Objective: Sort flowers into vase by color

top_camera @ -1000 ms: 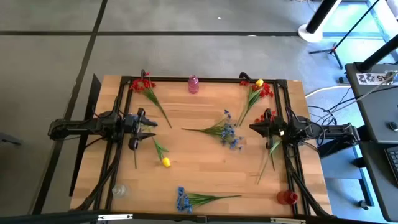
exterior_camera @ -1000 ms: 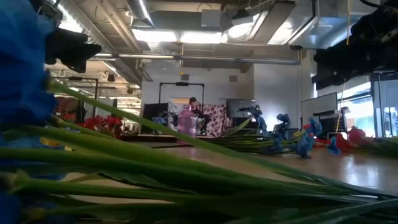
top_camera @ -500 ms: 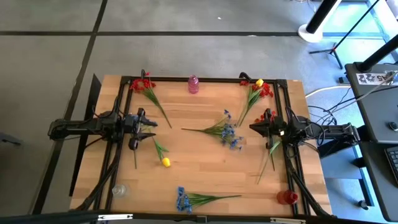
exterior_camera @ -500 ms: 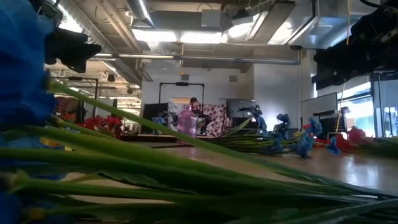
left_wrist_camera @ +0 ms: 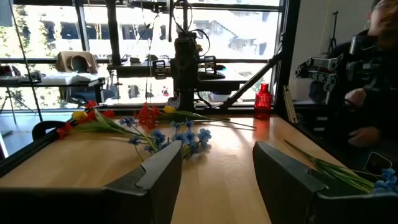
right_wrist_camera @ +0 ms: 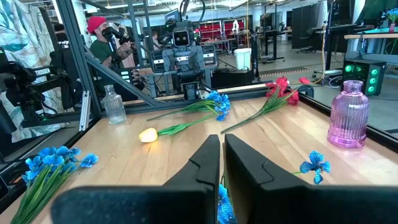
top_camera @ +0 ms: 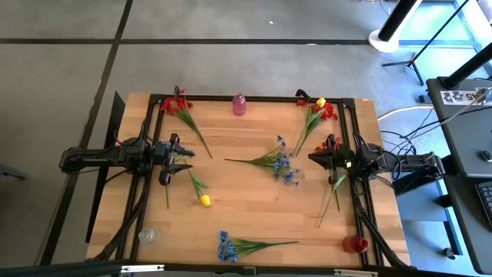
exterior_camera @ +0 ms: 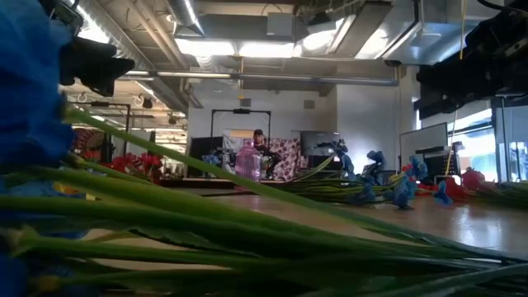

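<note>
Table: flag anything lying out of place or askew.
No flower is in a vase: stems lie scattered flat across the table. The pink vase, red vase and clear vase stand upright and look empty. Nothing appears spilled or damaged.

A wooden table [top_camera: 246, 146] stands on a grey floor [top_camera: 61, 92], with a person in a red cap [right_wrist_camera: 102, 37] beyond it and a desk [top_camera: 469, 115] beside.
</note>
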You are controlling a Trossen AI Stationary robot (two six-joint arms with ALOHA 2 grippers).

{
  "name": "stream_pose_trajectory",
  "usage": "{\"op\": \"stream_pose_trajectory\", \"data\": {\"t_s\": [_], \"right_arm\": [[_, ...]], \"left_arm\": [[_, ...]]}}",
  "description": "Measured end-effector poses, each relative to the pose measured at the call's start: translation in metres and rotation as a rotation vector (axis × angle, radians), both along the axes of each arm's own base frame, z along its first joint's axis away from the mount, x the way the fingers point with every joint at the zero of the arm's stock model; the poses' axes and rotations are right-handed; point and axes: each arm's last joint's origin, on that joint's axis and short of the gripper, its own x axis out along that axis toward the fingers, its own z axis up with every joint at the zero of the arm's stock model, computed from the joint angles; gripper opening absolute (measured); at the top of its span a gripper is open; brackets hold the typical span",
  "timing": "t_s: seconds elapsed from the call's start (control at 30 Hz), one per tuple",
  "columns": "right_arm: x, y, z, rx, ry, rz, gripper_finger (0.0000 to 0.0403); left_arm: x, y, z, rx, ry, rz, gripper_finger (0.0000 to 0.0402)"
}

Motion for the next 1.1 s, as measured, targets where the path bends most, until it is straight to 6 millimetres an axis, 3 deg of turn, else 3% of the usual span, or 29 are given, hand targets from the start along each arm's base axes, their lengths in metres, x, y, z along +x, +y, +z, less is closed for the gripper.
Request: {"op": "stream_pose_trajectory", "data": {"t_s": [0.57,0.83,1.0,1.1], "right_arm": [[-0.0001,0.0,0.0012,0.008,-0.012,0.0,0.0026],[-0.0003,0.0004,0.0052,0.199,-0.062,0.025,0.0026],[0.0004,0.006,0.0041,0.246,-0.027,0.213,0.0026],[0.003,0.0049,0.0027,0.281,-0.01,0.172,0.0026]], "left_arm": [[0.0,0.0,0.0001,0.0,0.0,0.0,0.0192],[0.0,0.0,0.0,0.0,0.0,0.0,0.0192],[0.0,0.0,0.0,0.0,0.0,0.0,0.0192],[0.0,0.0,0.0001,0.0,0.0,0.0,0.0192]]}}
